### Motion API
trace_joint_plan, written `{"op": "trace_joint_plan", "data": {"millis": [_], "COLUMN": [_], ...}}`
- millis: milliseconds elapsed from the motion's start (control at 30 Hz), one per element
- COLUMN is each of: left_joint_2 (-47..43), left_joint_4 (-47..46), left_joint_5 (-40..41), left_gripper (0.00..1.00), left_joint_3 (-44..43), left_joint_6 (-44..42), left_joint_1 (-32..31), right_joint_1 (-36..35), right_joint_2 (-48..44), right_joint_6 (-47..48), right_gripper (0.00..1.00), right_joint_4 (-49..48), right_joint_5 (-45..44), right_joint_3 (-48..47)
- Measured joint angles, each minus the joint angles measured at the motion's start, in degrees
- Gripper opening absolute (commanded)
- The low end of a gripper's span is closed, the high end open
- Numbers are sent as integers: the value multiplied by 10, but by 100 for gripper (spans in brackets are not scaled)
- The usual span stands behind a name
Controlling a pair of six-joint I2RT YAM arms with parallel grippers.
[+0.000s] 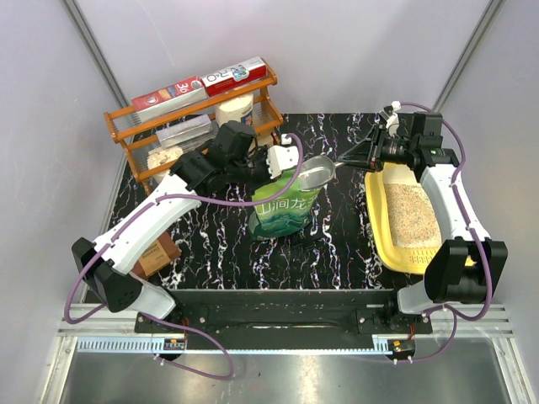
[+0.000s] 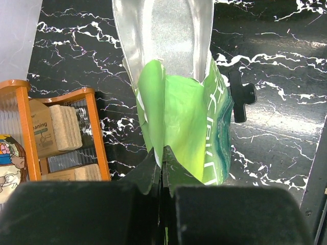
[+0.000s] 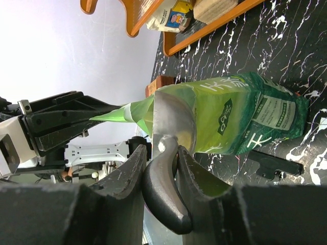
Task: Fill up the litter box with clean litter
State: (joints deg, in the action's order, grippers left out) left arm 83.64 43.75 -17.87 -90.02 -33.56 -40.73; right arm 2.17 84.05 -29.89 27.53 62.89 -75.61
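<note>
At the middle of the surface (image 1: 210, 244) I have one green pouch (image 1: 285, 209) standing. My left claw (image 2: 162, 163) is pinched shut on its lip, and my right claw (image 3: 163, 163) is clamped on the one grey scoop (image 3: 163, 204) at its mouth. One yellow litter box (image 1: 375, 215) lies at right, partly covered with litter (image 1: 413, 210). Tugging the lip could topple the pouch, and a tilted scoop would scatter granules short of the box.

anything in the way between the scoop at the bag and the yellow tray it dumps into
Nothing visible. Only bare black table lies between the green bag and the yellow tray. The right claw holds the scoop at the bag's open mouth; a small black clip lies flat beside the bag, off that path.
</note>
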Motion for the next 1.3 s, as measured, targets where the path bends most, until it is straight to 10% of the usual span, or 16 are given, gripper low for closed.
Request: {"op": "trace_joint_plan", "data": {"millis": [1300], "left_joint_2": [-10], "left_joint_4": [7], "left_joint_5": [6], "left_gripper": [0], "left_joint_3": [2], "left_joint_6": [-12], "left_joint_1": [-1], "right_joint_1": [96], "right_joint_2": [38], "right_joint_6": [61], "right_gripper": [0], "right_joint_4": [80], "right_joint_5": [139], "right_joint_3": [19]}}
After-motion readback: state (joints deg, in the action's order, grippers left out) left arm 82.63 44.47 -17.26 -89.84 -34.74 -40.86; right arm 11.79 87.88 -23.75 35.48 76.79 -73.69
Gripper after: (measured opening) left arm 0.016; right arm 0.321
